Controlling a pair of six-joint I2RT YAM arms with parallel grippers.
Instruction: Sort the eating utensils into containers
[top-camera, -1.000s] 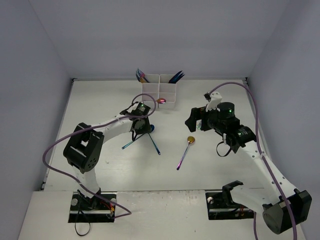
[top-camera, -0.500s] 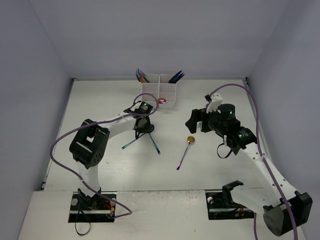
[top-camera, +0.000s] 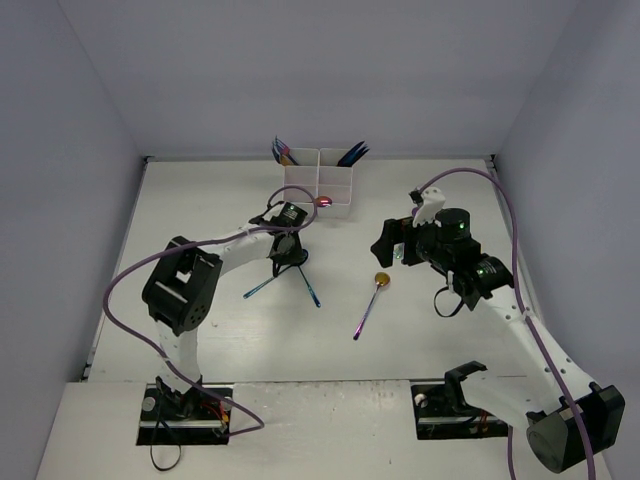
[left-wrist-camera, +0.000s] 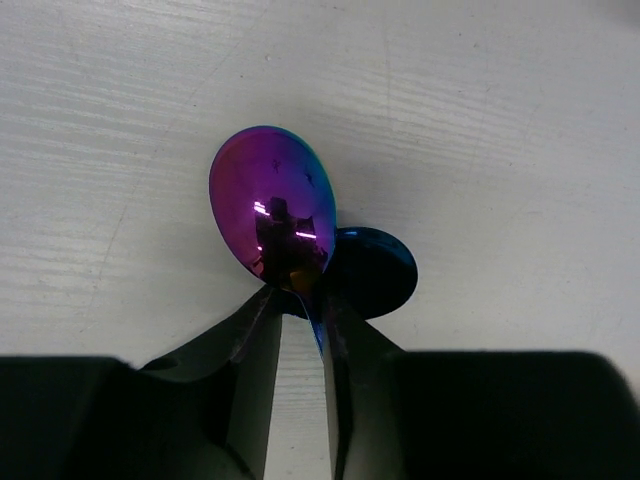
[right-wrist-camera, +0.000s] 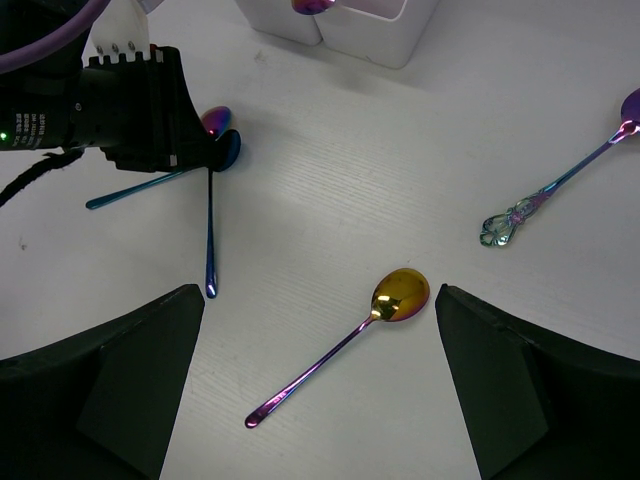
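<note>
- The left gripper (left-wrist-camera: 297, 310) is closing on the purple spoon (left-wrist-camera: 272, 205) at its neck — bowl overlapping a blue spoon (left-wrist-camera: 375, 275).
- The right gripper (right-wrist-camera: 320, 335) is held wide open, empty — above a gold spoon (right-wrist-camera: 400, 293).

Left wrist view: my left claw (left-wrist-camera: 298, 325) hides most of the purple spoon (left-wrist-camera: 272, 210) handle. The blue spoon (left-wrist-camera: 380, 272) bowl, at its 4 o'clock, is half covered.

Right wrist view: containers (right-wrist-camera: 365, 35) cut off at the 12 o'clock edge. Ornate spoon (right-wrist-camera: 555, 188) bowl cut off at 3 o'clock.

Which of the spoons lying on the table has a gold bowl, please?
The gold-bowled spoon lies alone mid-table; the left tool straddles the purple-bowled spoon, which overlaps a blue-bowled spoon.
</note>
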